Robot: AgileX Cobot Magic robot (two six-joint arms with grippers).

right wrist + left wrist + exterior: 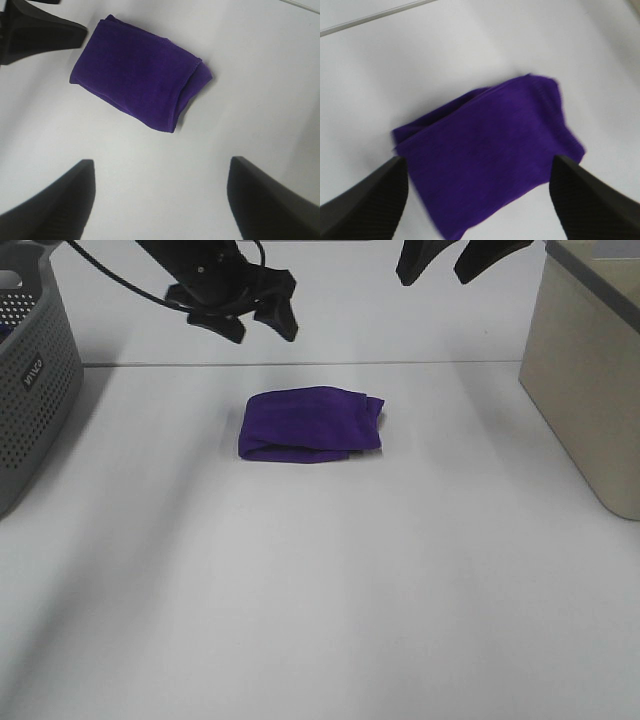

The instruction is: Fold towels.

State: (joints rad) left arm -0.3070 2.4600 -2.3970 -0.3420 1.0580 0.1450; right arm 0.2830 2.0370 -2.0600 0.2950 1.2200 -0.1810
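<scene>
The deep purple towel (312,424) lies folded into a small rectangle on the white table, near the middle toward the back. It also shows in the left wrist view (487,160) and in the right wrist view (137,72). No white tag shows. My left gripper (255,318) hangs open and empty above the towel's far left side; its fingers (367,205) frame the towel from above. My right gripper (460,262) is open and empty, raised high at the back right, with its fingers (55,200) well clear of the towel.
A grey perforated basket (35,370) stands at the left edge. A beige bin (585,370) stands at the right edge. The table's back edge (300,363) runs just behind the towel. Bare white table (320,590) lies in front of the towel.
</scene>
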